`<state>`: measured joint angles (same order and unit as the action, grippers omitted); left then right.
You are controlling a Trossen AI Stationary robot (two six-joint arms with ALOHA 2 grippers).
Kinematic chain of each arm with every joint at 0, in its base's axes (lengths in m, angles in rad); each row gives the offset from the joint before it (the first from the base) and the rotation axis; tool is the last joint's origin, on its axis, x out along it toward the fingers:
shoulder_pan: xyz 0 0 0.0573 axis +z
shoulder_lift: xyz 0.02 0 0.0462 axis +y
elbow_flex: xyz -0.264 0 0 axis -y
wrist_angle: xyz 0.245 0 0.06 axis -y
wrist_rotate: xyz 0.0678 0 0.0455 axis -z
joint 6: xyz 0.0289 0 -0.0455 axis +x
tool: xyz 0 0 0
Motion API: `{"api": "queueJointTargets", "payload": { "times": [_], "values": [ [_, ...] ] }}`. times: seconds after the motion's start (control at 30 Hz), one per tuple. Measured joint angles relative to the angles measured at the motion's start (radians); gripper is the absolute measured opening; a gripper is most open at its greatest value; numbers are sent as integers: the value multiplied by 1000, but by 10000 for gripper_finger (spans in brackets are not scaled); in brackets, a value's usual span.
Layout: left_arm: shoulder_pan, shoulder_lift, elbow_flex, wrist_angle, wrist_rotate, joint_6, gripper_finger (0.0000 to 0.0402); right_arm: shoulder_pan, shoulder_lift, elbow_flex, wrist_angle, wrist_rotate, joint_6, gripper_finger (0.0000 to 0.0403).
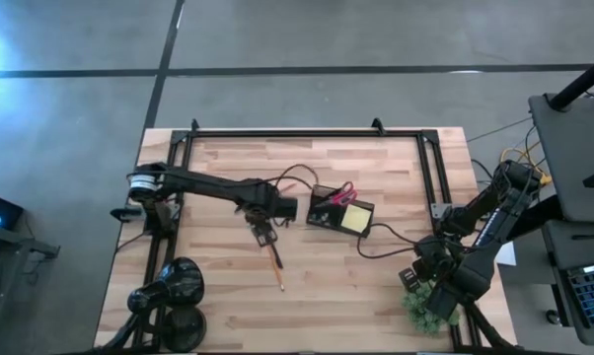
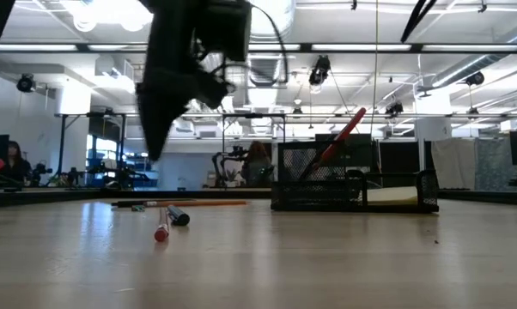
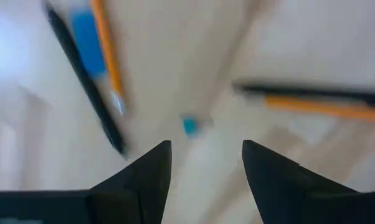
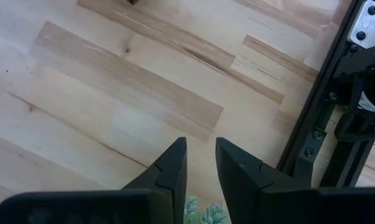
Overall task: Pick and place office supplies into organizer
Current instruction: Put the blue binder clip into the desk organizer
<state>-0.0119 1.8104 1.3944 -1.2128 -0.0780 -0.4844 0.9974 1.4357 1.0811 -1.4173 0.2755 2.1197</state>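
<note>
Spreading across the middle of the counter [image 1: 376, 286], the loose supplies lie close together, and that crowding is the main risk. The organizer [image 1: 338, 213] sits just right of centre, already holding the scissors [image 1: 342, 191] and the note pad [image 1: 356, 218]. The left gripper [image 1: 261, 229] hangs above the pens, its fingers [image 3: 147, 180] parted about halfway with nothing between them. Below it lie a dark pen [image 3: 85, 84], an orange pencil [image 3: 106, 53], a second orange pencil [image 3: 327, 107] and the tiny blue piece [image 3: 189, 126]; a descent here could catch two at once or knock the blue piece away. That wrist view is smeared, so exact gaps are uncertain. The right gripper [image 1: 420, 271] waits at the counter's right edge near the plant ball [image 1: 420, 308], fingers [image 4: 169, 168] slightly apart and empty.
</note>
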Motion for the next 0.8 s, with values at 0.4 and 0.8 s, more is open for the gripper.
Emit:
{"api": "queueJointTargets", "payload": {
  "times": [0.4,0.8],
  "values": [
    [-31,-243,-304,189,-152,-924,182,0,0,-1,21,1,12,77],
    [-68,-260,-441,400,-227,-1644,183,-3,-12,4,-106,-70,69,77]
  ]
}}
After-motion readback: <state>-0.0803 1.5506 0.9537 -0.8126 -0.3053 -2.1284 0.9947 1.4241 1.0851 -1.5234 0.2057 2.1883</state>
